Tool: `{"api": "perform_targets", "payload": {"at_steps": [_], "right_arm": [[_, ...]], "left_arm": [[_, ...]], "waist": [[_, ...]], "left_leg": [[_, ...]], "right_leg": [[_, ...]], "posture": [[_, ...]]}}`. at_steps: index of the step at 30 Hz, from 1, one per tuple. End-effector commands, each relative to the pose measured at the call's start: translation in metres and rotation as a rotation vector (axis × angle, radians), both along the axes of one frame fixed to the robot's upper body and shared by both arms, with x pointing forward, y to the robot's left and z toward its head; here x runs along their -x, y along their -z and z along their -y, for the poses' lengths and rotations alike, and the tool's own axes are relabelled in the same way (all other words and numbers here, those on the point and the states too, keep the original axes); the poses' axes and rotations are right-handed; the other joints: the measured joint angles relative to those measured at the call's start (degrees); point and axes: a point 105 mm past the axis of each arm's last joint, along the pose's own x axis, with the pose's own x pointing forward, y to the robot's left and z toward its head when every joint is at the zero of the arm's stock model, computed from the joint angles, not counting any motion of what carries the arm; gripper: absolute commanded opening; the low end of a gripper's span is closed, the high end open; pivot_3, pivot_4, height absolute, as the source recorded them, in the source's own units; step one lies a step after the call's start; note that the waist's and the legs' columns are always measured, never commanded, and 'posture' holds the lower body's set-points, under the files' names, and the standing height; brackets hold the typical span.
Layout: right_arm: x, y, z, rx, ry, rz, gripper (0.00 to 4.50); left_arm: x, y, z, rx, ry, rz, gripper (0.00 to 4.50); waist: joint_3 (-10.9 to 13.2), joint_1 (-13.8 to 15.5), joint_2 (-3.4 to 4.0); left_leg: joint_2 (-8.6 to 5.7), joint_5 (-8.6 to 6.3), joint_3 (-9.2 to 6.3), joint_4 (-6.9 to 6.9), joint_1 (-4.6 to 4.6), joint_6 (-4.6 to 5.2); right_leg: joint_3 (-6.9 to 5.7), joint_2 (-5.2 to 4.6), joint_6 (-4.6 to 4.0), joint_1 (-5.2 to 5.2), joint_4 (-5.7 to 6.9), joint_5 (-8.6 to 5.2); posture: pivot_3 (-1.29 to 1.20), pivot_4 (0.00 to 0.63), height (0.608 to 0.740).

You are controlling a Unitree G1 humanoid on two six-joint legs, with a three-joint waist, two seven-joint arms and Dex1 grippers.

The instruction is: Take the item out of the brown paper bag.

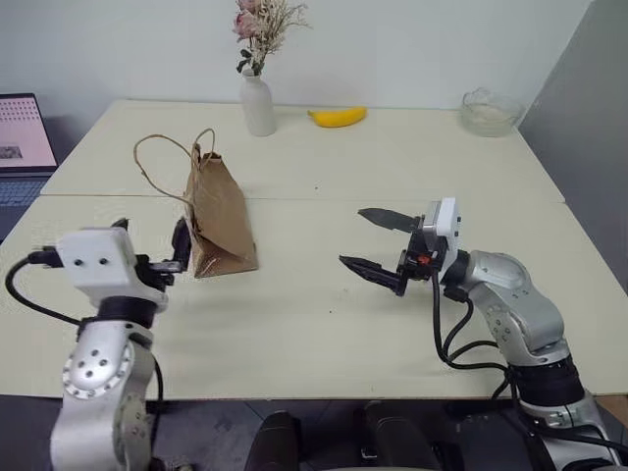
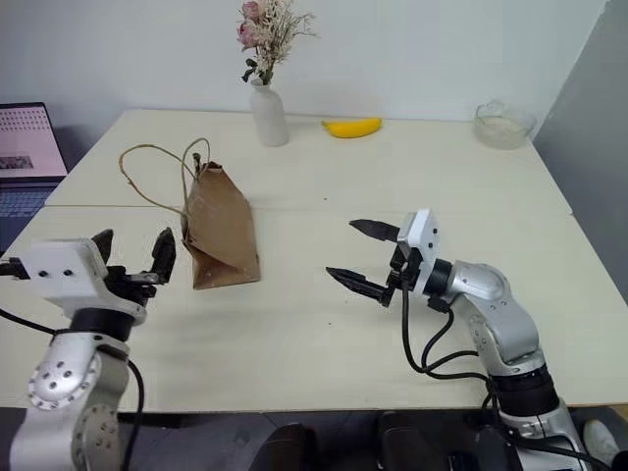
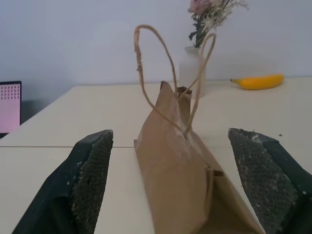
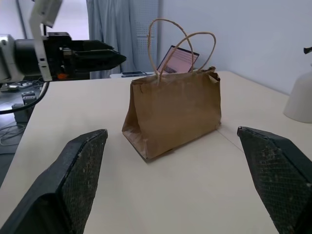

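Creased brown paper bag (image 1: 218,218) upright, thin loop handles, tapered top

Table (image 1: 324,324): pale cream top, seam running across it w/ another cream surface behind. White vase (image 1: 259,105) upright at far edge, holding dried flowers (image 1: 263,27), pinkish blooms + beige sprigs. Banana (image 1: 338,117) lying flat just right of vase, not touching it, yellow, curved. Clear glass bowl (image 1: 490,111) at far right corner of table, well apart from banana; contents can't tell. Laptop (image 1: 22,137) off table's left side, screen lit, pinkish w/ dot grid. White wall (image 1: 422,39) behind. Right wrist view: grey curtain (image 4: 122,34) in bkgd, cluttered low surface (image 4: 19,95) w/ cables beyond the table edge.
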Motion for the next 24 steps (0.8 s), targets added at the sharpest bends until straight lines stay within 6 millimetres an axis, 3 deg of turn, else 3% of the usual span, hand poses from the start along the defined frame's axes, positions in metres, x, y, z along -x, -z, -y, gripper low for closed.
{"api": "perform_targets", "payload": {"at_steps": [1,9,24], "right_arm": [[0.005,-0.013,-0.005,-0.021,-0.044,0.044,4.50],[0.014,-0.026,-0.011,-0.034,-0.074,0.070,4.50],[0.031,-0.048,-0.023,0.005,-0.218,0.025,4.50]], "left_arm": [[-0.010,-0.012,-0.005,0.016,0.022,0.003,3.97],[-0.042,-0.032,0.000,-0.033,0.118,-0.019,3.97],[-0.084,-0.055,0.005,-0.050,0.203,-0.037,3.97]], "waist": [[0.01,0.03,-0.01],[0.01,0.01,-0.02],[0.02,0.01,-0.03]], "left_leg": [[-0.01,0.00,0.00,0.00,-0.01,0.00],[-0.01,0.00,0.02,0.01,-0.02,-0.01],[-0.01,0.01,0.00,0.00,-0.04,-0.01]], "right_leg": [[0.00,0.00,0.00,0.00,0.00,0.00],[0.02,-0.03,0.00,-0.01,0.00,0.01],[-0.01,-0.06,0.00,-0.03,0.02,0.01]], "posture": [[0.00,0.150,0.740],[0.00,0.150,0.740],[0.00,0.150,0.740]]}}
